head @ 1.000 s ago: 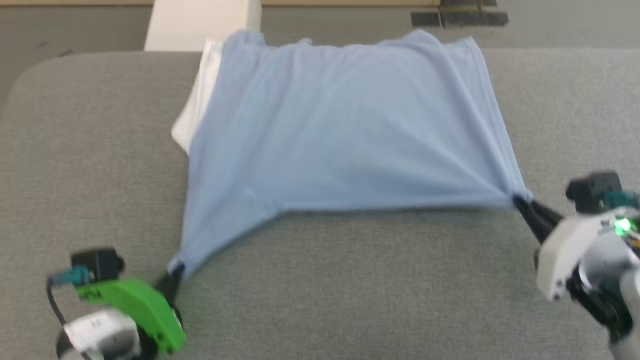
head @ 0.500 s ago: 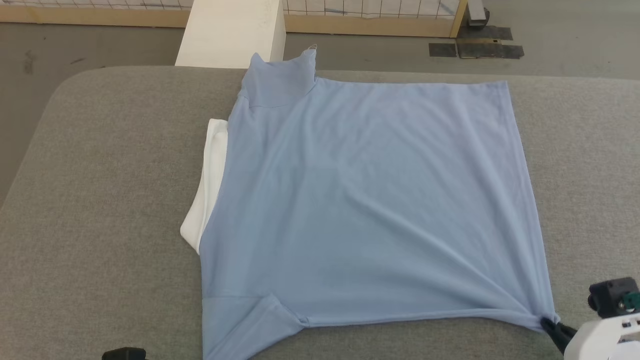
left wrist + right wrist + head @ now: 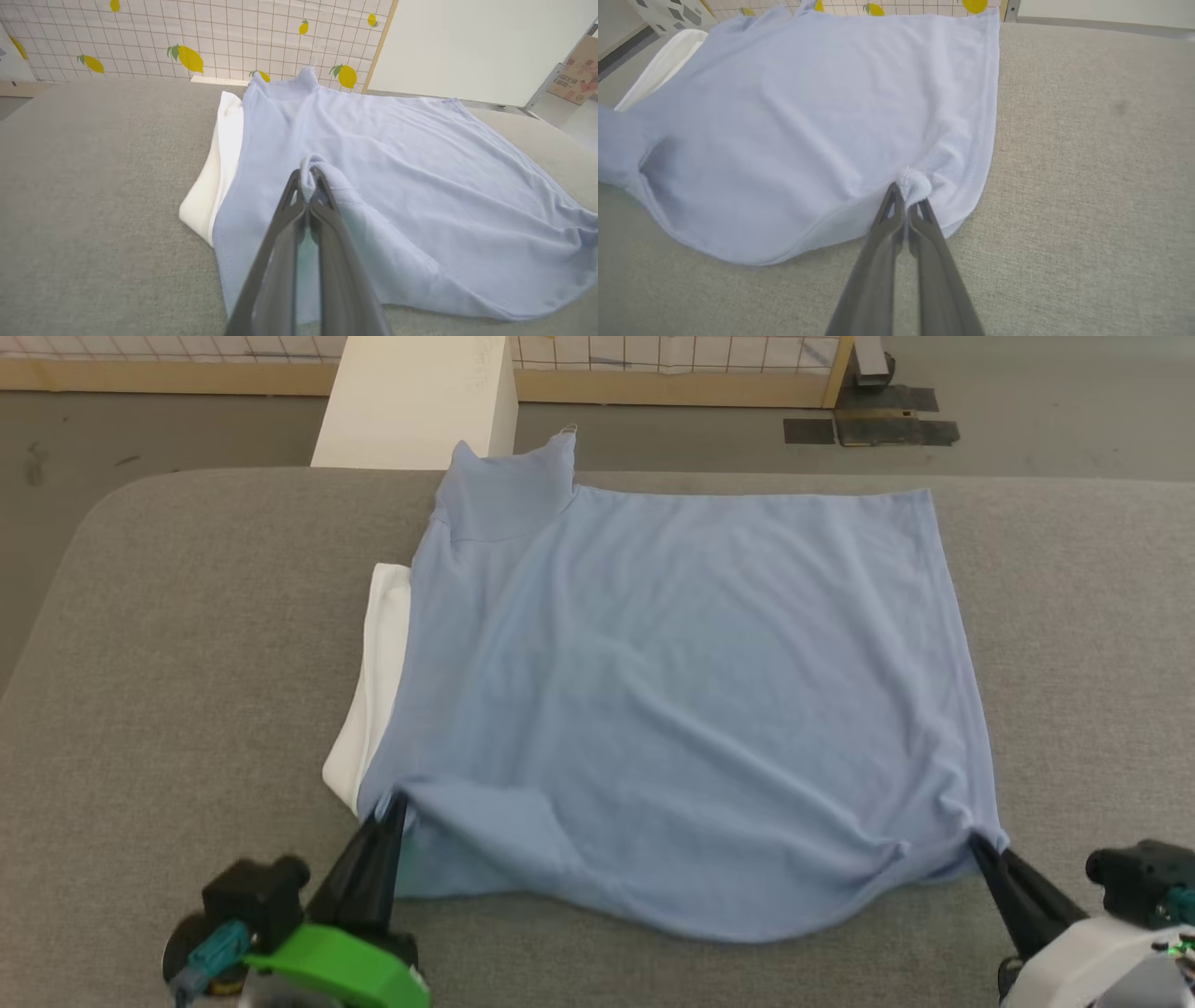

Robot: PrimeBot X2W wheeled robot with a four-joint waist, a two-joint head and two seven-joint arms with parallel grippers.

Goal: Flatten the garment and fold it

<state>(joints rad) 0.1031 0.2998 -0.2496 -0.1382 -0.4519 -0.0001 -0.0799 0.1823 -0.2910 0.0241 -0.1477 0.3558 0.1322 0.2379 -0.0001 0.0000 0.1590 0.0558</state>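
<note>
Jaws of the left gripper (image 3: 390,803) and right gripper (image 3: 980,845) were clamped on near corners of the garment (image 3: 672,691). It lay on the grey table (image 3: 187,663), long axis left-right, white collar (image 3: 378,681) pointing left.

The shirt (image 3: 672,691) is soft matte knit cloth, and its collar (image 3: 376,691) looks like smoother white fabric. The table cover (image 3: 187,663) is a coarse grey weave, totally matte. Both the left gripper (image 3: 392,805) and right gripper (image 3: 978,845) have dull dark plastic fingers. The green shell (image 3: 345,971) is shinier plastic.
</note>
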